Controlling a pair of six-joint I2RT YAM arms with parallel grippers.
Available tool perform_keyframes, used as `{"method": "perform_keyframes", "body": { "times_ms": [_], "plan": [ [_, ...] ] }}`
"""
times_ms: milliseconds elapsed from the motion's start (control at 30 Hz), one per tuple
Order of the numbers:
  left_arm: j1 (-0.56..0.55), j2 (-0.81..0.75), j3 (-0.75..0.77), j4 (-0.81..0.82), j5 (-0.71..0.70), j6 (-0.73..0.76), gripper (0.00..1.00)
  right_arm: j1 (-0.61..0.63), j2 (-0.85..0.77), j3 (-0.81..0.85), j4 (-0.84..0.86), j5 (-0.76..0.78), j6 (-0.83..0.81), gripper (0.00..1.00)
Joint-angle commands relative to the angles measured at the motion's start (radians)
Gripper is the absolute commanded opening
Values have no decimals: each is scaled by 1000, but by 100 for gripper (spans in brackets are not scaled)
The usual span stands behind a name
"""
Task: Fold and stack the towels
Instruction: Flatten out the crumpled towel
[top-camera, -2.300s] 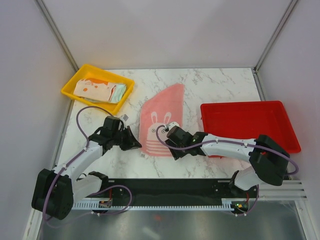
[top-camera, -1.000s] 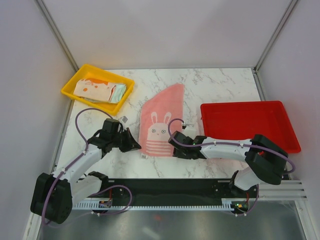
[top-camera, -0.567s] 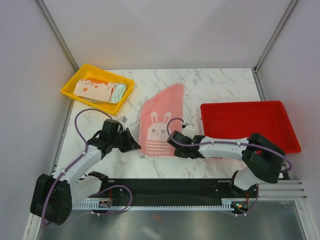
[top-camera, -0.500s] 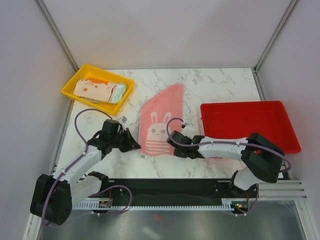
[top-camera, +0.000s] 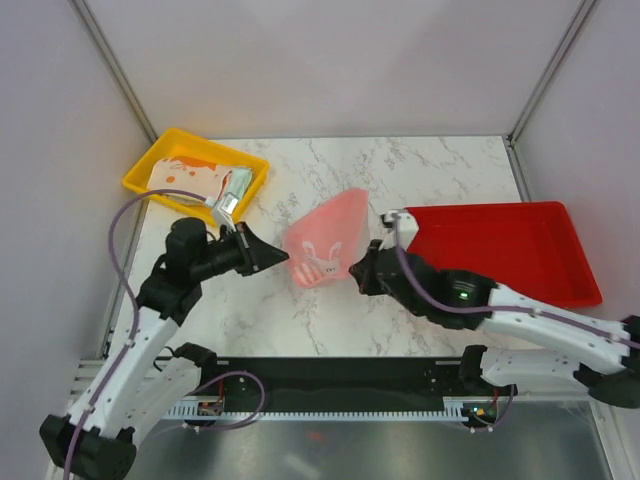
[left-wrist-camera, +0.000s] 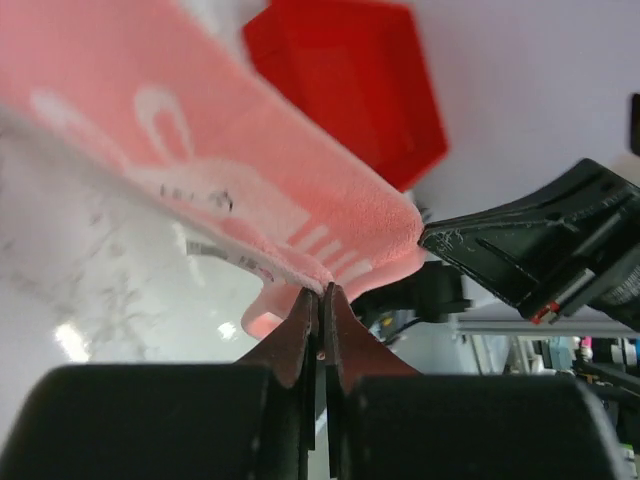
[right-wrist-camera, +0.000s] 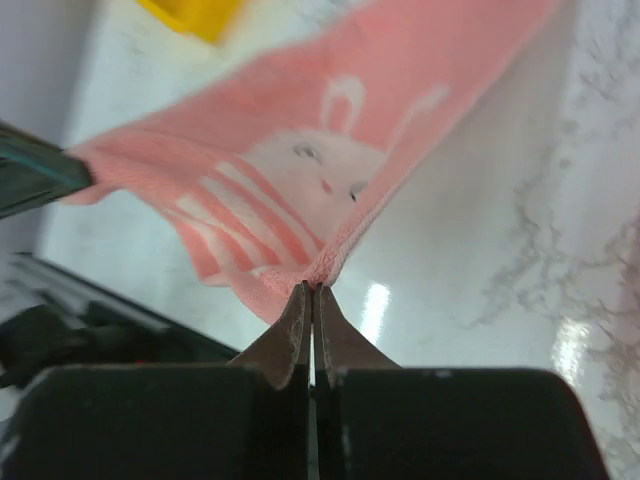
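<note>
A pale pink towel (top-camera: 325, 238) with a white rabbit print hangs lifted over the middle of the marble table, its near edge raised and its far corner still low. My left gripper (top-camera: 283, 258) is shut on the towel's near left corner (left-wrist-camera: 322, 284). My right gripper (top-camera: 356, 270) is shut on the near right corner (right-wrist-camera: 312, 282). Between the two grips the cloth sags a little, rabbit face up (right-wrist-camera: 320, 165). More folded towels (top-camera: 205, 180), cream with orange shapes and a mint one, lie in the yellow tray (top-camera: 152, 162).
A red tray (top-camera: 520, 245) stands at the right of the table, just behind my right arm. The yellow tray sits at the back left corner. Grey walls close the table on three sides. A black rail (top-camera: 340, 375) runs along the near edge.
My right gripper closed on the towel's near right corner. Both arms then rose and drew back, lifting the pink towel's near edge off the table.
</note>
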Motion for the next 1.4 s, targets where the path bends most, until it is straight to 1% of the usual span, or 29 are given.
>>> {"method": "perform_keyframes", "body": {
  "times_ms": [0,100,133,267,400,433,500,533,600,633,667,700,733,767,833,867,900,933,967,1000,1033,1067,1100,1133,1167,1200,1233,1267,1367],
  "plan": [
    [-14,-147,142,4,107,-179,2,54,-245,82,-2,51,-122,0],
    [-22,-195,241,41,110,-299,2,56,-336,131,86,19,-141,0],
    [-22,-193,270,71,113,-323,2,56,-339,182,106,16,-148,0],
    [-23,-134,473,69,96,-363,2,56,-270,323,123,5,-190,0],
    [-23,-28,565,-2,14,-291,2,57,-165,426,111,168,-230,0],
    [-22,21,573,-20,-12,-273,2,56,-148,464,95,294,-248,0],
    [-23,79,596,-25,-83,-209,2,54,-82,527,95,396,-331,0],
    [-22,137,600,-27,-101,-193,2,47,-56,550,97,481,-361,0],
    [-20,207,620,-25,-147,-164,2,-31,25,599,97,508,-412,0],
    [-17,236,627,-22,-163,-159,2,-138,49,605,112,484,-421,0],
    [-15,297,631,-7,-177,-150,2,-203,105,612,118,370,-426,0],
    [-14,328,633,33,-198,-150,2,-269,139,625,118,321,-416,0],
    [0,366,631,59,-200,-153,2,-386,171,625,126,280,-409,0],
    [9,439,637,82,-201,-162,2,-444,207,624,138,146,-406,0],
    [37,539,656,137,-197,-170,2,-576,318,615,199,18,-400,0],
    [49,589,677,162,-186,-191,2,-608,360,615,221,-41,-403,0],
    [63,714,688,211,-115,-205,2,-637,441,624,268,-169,-403,0],
    [84,779,708,293,-70,-219,2,-686,481,628,298,-222,-405,0],
    [93,858,781,332,37,-234,2,-707,554,636,327,-271,-412,0],
    [98,997,832,372,90,-236,2,-723,590,654,388,-353,-421,0],
    [109,1076,894,383,128,-227,2,-746,628,673,410,-372,-440,0],
    [113,1138,1018,378,156,-212,2,-759,702,694,430,-400,-448,0],
    [121,1191,1074,377,185,-211,2,-771,740,754,446,-437,-454,0],
    [139,1298,1179,363,196,-213,2,-797,783,795,459,-502,-452,0],
    [150,1343,1232,352,199,-221,2,-808,867,837,457,-517,-443,0],
    [161,1394,1278,349,207,-227,2,-820,906,916,457,-550,-435,0],
    [182,1463,1313,349,208,-234,2,-838,941,950,462,-601,-428,0],
    [190,1500,1382,369,217,-244,2,-846,999,981,468,-622,-425,0],
    [218,1584,1447,481,277,-279,2,-862,1067,1044,526,-707,-431,0]
  ]
}}
